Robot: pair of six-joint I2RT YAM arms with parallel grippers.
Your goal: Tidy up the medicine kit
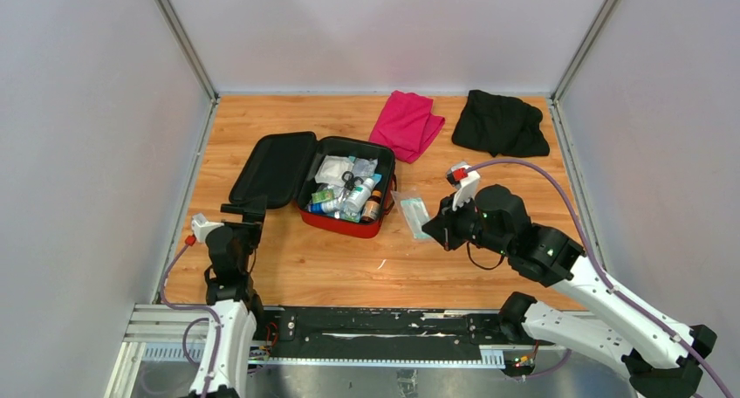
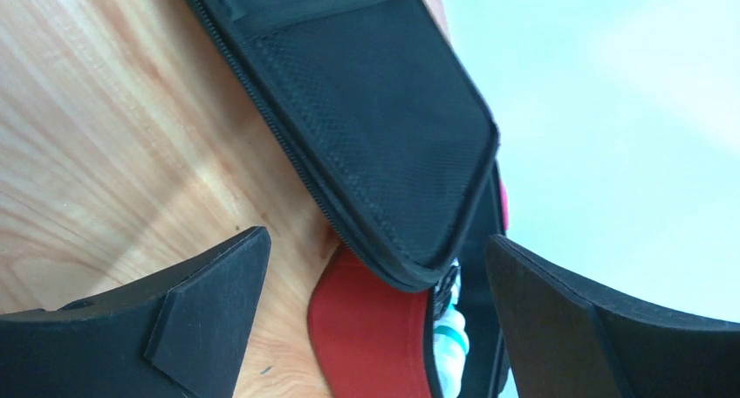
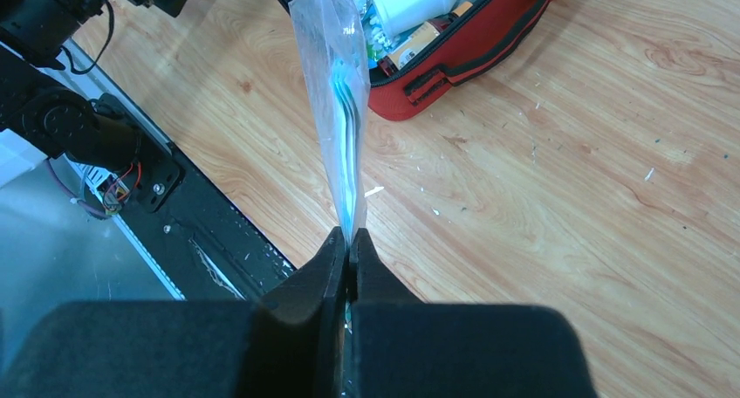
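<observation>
One red kit open at mid-table, black-lined lid flat to its left, packed with bottles and packets; labels too small to read. One clear packet with blue-green contents, pinched tight by the right gripper, just right of the kit. Left gripper spread wide, holding nothing, near the lid's corner. Two cloths at the far edge: one pink, one black.

Overhead and wrist cameras (close, low) share the medicine kit.
</observation>
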